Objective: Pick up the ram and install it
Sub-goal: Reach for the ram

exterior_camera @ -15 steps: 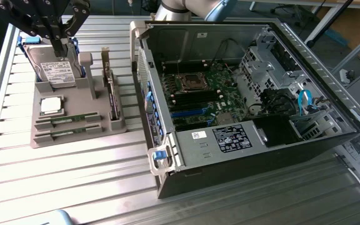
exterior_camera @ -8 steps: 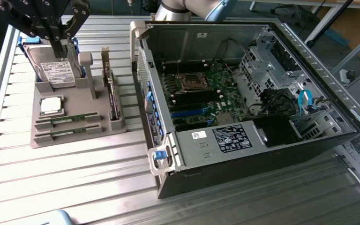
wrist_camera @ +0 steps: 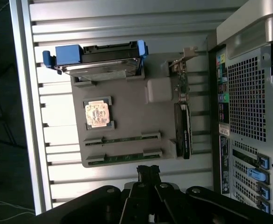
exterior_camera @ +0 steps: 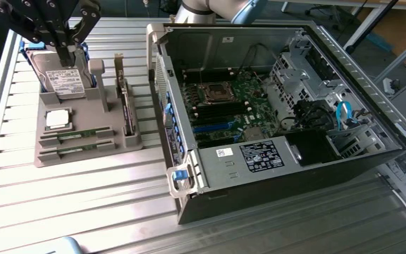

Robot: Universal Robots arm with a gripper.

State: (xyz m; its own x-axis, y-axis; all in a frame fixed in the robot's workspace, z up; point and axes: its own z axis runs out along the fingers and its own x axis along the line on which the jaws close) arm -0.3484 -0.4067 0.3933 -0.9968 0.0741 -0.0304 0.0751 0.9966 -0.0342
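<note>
**Parts holder and gripper: stock as found**

- Grey holder [exterior_camera: 90, 120] [wrist_camera: 132, 116]: lies on the slatted table [exterior_camera: 83, 201] [wrist_camera: 118, 28], just beside the open computer case [exterior_camera: 221, 172] [wrist_camera: 248, 93].
- Ram [exterior_camera: 76, 135] [wrist_camera: 122, 139]: seated flat in a slot at the holder's end farthest from the hard drive.
- Second ram stick [exterior_camera: 76, 150] [wrist_camera: 122, 157]: lies parallel in the outermost slot.
- Processor chip [exterior_camera: 57, 119] [wrist_camera: 97, 115]: sits between ram and hard drive.
- Hard drive [exterior_camera: 62, 80] [wrist_camera: 99, 63]: stands on edge at the holder's opposite end.
- Expansion card [exterior_camera: 125, 106] [wrist_camera: 183, 128]: stands upright along the holder's case-facing side.
- Gripper [exterior_camera: 67, 53] [wrist_camera: 148, 170]: hangs above the holder, fingers pressed together, gripping nothing.
</note>
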